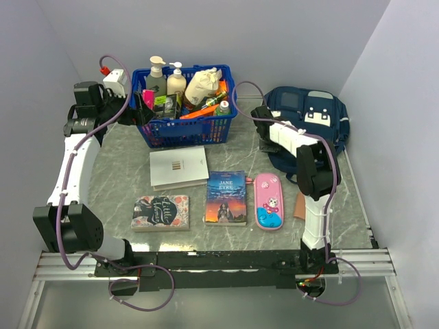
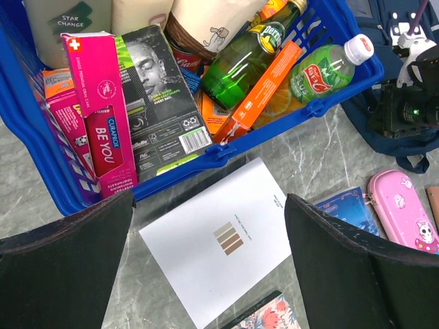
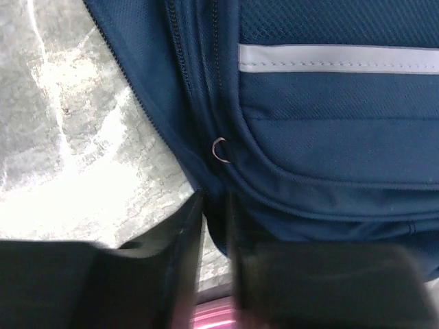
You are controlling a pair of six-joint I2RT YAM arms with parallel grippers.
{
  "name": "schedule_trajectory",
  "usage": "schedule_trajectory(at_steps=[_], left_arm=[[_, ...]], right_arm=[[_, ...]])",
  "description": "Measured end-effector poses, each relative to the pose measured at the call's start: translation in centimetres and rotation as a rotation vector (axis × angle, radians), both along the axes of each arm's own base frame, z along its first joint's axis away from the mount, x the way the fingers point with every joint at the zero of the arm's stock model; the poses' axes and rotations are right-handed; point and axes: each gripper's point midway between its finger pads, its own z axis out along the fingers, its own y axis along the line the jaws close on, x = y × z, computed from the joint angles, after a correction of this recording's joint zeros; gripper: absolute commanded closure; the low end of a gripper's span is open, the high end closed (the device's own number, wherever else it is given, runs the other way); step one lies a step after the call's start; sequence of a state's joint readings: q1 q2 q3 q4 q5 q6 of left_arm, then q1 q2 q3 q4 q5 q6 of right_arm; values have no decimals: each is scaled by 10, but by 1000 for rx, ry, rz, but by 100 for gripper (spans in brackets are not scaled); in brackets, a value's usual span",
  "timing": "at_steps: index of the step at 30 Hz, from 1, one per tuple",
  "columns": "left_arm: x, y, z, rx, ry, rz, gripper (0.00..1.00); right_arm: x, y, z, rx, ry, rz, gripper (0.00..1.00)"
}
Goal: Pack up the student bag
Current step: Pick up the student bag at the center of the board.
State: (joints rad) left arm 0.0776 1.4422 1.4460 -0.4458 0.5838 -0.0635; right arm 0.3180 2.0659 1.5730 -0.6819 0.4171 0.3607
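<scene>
Navy fabric fills the right wrist view: the student bag lies on the grey marbled table. Its pale stripe crosses at 1 o'clock, and a small metal ring sits on the zip line near the middle. The right fingers stand narrow at 6 o'clock of that view, with only a slit between them, and the bag's edge is pinched in that slit.

From above, taking the table's far edge as 12 o'clock, the bag sits at 1 o'clock, close to the right wall. The right arm reaches to the bag's 9 o'clock edge. A blue mesh basket stands at 11 o'clock, near the bag but apart from it.

The left fingers are spread wide and hold nothing; they hang at the basket's 9 o'clock side. The left wrist view shows the basket's load: a pink box, a dark box, a green glass bottle, an orange box and a plastic bottle with a white cap, all leaning on one another.

A white booklet lies just beside the basket at its 6 o'clock. Nearer the arm bases, 3 things lie in a row: a floral book at 7 o'clock, a Jane Eyre book at 6 o'clock, and a pink pencil case just beside it at 5 o'clock.
</scene>
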Motion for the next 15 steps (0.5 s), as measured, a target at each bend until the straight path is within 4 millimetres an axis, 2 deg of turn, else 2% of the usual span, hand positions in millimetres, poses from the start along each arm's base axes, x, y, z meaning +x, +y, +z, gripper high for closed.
schedule_trajectory(at_steps=[2,6,9,12,15], left_arm=[[0,0,0,0,1,0,4],[0,1,0,0,1,2,4],[0,1,-1,0,4,2,4],[-2,1,-3,1,7,4,4],[-5,2,-6,5,12,6,4]], right_arm=[[0,-2,0,2,0,-9,100],[1,-6,2,15,4,-24,100],[3,-10,14,41,-6,-36,100],[9,-13,43,69,-55,-38,100],[23,-12,92,98,-162,-23,100]])
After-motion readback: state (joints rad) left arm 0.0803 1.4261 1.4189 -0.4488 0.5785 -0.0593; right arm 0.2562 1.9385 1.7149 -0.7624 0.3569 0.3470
